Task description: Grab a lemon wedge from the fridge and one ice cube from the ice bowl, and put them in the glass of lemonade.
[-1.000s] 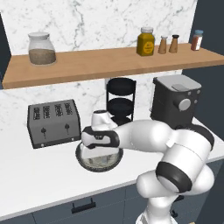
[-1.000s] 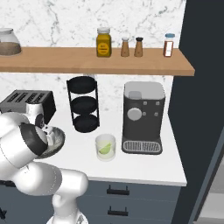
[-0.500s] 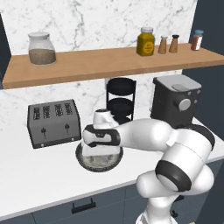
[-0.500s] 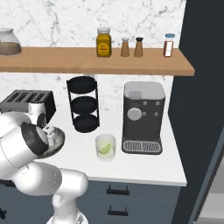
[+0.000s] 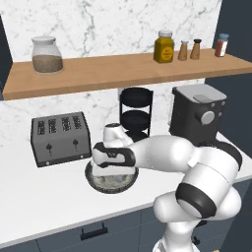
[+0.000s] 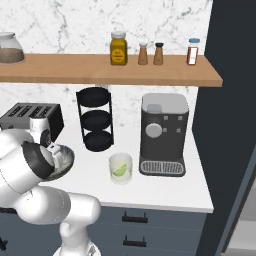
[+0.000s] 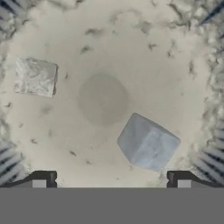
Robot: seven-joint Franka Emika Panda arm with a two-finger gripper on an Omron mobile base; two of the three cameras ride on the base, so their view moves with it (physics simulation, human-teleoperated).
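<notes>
A home kitchen, rendered: a white counter point(image 5: 44, 197) with dark blue-grey drawer fronts point(image 6: 150, 225) below runs along a marble backsplash point(image 5: 108, 24). Toward its left end stands a four-slot toaster point(image 5: 60, 138), toward its right end a coffee machine point(image 6: 164, 132), with a black tiered rack point(image 6: 96, 119) between them. A wooden shelf point(image 5: 123, 71) above carries a jar of brown grains point(image 5: 47, 54), a honey-coloured jar point(image 6: 118, 48) and spice shakers point(image 6: 150, 53)

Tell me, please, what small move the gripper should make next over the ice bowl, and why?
Probably a short descent onto the nearer ice cube, then a close. The gripper is open above the ice bowl, and that cube lies just ahead of the fingertips, nearly between them. A second cube sits farther off. The glass of lemonade already holds the lemon wedge, so ice seems left.
</notes>
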